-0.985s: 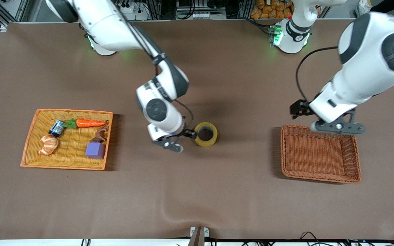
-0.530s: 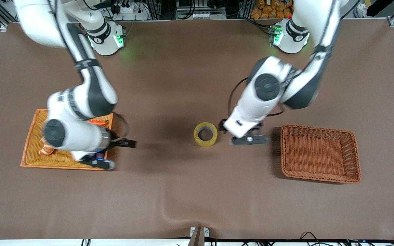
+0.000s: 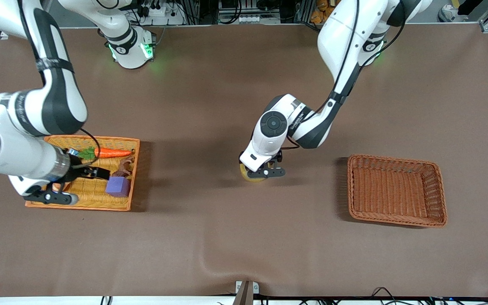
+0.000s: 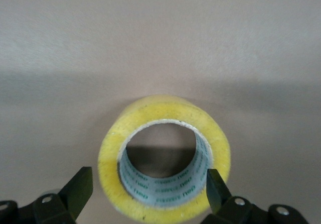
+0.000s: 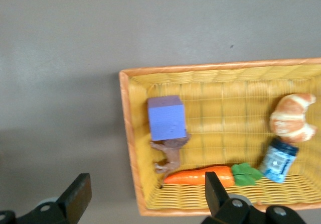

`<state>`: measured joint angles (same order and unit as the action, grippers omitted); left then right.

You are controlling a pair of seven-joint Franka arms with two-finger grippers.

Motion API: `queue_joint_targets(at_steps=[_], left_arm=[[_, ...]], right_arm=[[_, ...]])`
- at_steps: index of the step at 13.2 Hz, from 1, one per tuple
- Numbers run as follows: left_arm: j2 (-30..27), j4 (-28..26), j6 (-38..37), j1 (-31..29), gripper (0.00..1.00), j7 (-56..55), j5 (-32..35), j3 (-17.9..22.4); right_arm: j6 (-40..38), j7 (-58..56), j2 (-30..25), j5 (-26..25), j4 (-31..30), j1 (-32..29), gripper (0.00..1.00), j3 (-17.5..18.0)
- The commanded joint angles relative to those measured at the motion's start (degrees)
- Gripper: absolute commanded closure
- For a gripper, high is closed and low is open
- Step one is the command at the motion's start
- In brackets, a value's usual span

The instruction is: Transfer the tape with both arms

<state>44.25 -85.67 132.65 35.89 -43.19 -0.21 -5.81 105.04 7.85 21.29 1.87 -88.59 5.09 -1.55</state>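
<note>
I have the left gripper down over the tape at mid-table, jaws spread wide. In the left wrist view the tape stands on its flat face on the brown table, core up, with one finger outside the ring and the other finger at its rim; neither visibly presses it, so nothing is gripped.

From the tape, the empty brown basket lies at about 3 o'clock in the front view, well apart; the orange tray sits at about 9 o'clock.

My right gripper hangs over that tray, jaws open and empty. Its wrist view shows the tray holding a purple block, a brown figure, a carrot, a croissant and a small blue can.
</note>
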Motion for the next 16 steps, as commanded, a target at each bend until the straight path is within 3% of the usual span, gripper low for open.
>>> queue_joint_targets(at_steps=[1, 4, 5, 6, 7, 9, 12, 16], left_arm=[[0.8, 0.8, 0.0, 0.0, 0.00, -1.3, 2.3, 0.6], [0.9, 0.6, -0.1, -0.3, 0.00, -1.0, 2.3, 0.7], [1.4, 0.4, -0.1, -0.3, 0.05, -0.9, 2.4, 0.7], [2.0, 0.4, -0.1, -0.3, 0.24, -1.2, 2.5, 0.8], [2.6, 0.6, -0.1, -0.2, 0.53, -1.5, 2.4, 0.7], [2.9, 0.7, -0.1, -0.3, 1.00, -1.5, 2.5, 0.8], [1.3, 0.9, -1.2, 0.0, 1.00, -2.0, 3.2, 1.7], [-7.8, 0.9, -10.6, -3.2, 1.00, 1.0, 4.5, 4.9]], right_arm=[[-1.4, -6.0, -4.9, -0.9, -3.4, -4.8, 0.00, 1.3], [-4.7, -9.4, -9.4, -0.8, -3.3, -7.1, 0.00, 1.4], [-5.6, -9.4, -10.6, -0.8, -3.3, -7.2, 0.00, 1.4], [-6.7, -9.5, -12.0, -0.7, -3.3, -7.2, 0.00, 1.4], [-7.6, -9.5, -13.5, -0.7, -3.3, -7.2, 0.00, 1.5], [-9.6, -10.5, -15.9, -0.6, -3.0, -7.2, 0.00, 1.5], [-12.1, -13.6, -19.3, -0.6, -3.2, -7.5, 0.00, 1.5], [-15.4, -13.4, -20.6, -0.7, -2.9, -7.6, 0.00, 1.4]])
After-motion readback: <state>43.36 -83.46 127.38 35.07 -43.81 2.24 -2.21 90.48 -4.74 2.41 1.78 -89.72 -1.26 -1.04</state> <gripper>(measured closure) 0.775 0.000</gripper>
